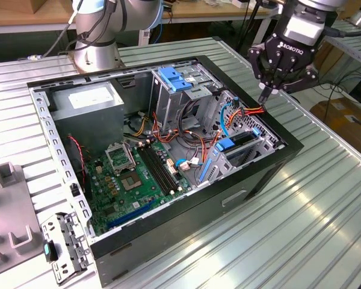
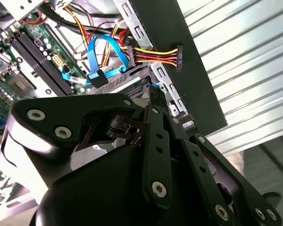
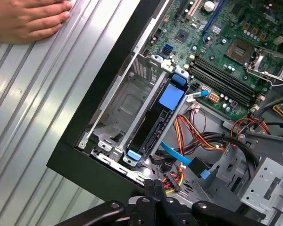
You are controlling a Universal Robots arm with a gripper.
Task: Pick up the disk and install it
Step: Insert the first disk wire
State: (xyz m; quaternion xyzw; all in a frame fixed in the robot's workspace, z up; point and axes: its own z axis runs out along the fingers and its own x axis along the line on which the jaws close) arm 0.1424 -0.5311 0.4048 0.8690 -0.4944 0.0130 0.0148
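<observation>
The gripper (image 1: 265, 95) hangs over the open computer case (image 1: 289, 144), above the corner on the exterior view's right. Its two fingers (image 2: 156, 132) are pressed together into one dark point, and I see nothing pinched between them. Just under this point runs a bundle of red and yellow wires (image 1: 256, 110), which ends in a black plug (image 2: 179, 56); the plug hangs free at the black wall of the case. I cannot tell if the fingertips touch the wires. The disk (image 3: 155, 117) is not in the gripper. It lies inside the case, in the metal bay of this same corner, with its dark body lengthwise between the grey rails and its blue frame (image 1: 227, 146) at both ends. A thin blue cable (image 2: 104, 52) curves near the bay, and the green motherboard (image 1: 138, 174) lies beside it. In the first wrist view, a person's hand (image 3: 33, 19) rests flat on the ribbed metal table (image 1: 325, 229), outside the case and well apart from the gripper (image 3: 153, 186).
</observation>
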